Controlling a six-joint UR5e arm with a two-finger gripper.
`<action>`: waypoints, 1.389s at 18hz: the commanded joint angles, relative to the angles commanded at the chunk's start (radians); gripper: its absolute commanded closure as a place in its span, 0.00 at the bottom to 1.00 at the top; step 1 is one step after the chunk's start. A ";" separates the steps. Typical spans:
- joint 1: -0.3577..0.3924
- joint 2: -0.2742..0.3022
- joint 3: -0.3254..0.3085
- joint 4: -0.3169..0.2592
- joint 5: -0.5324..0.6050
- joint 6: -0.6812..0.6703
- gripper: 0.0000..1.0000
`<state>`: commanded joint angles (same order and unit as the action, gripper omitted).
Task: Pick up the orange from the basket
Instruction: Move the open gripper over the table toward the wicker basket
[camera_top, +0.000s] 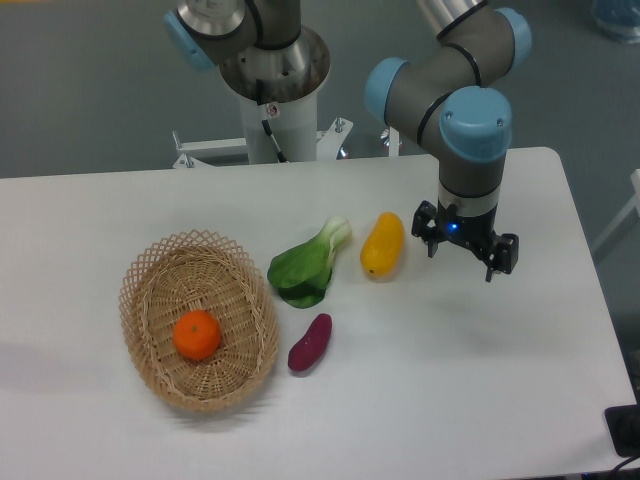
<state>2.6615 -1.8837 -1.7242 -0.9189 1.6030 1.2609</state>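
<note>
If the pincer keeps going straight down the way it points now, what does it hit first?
Most likely bare white table. The pincer points down, right of the elongated yellow-orange fruit, with nothing visibly under it. The small round orange sits far off in the oval wicker basket. Depth is uncertain.

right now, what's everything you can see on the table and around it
basket: 1, tan wicker, table's left part
orange: 1, bright orange, inside the basket
bok choy: 1, green and white, right of the basket
purple sweet potato: 1, purple, in front of the bok choy
mango: 1, yellow-orange, right of the bok choy
table: 1, white
end effector: 1, black, fingers apart, above the table right of the mango, holding nothing
arm: 1, grey with blue caps
</note>
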 joint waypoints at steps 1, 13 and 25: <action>0.000 0.000 0.002 0.000 -0.005 0.000 0.00; -0.049 0.002 -0.008 -0.002 -0.029 -0.125 0.00; -0.212 -0.006 0.000 0.032 -0.052 -0.438 0.00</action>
<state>2.4499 -1.8899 -1.7242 -0.8868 1.5510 0.8227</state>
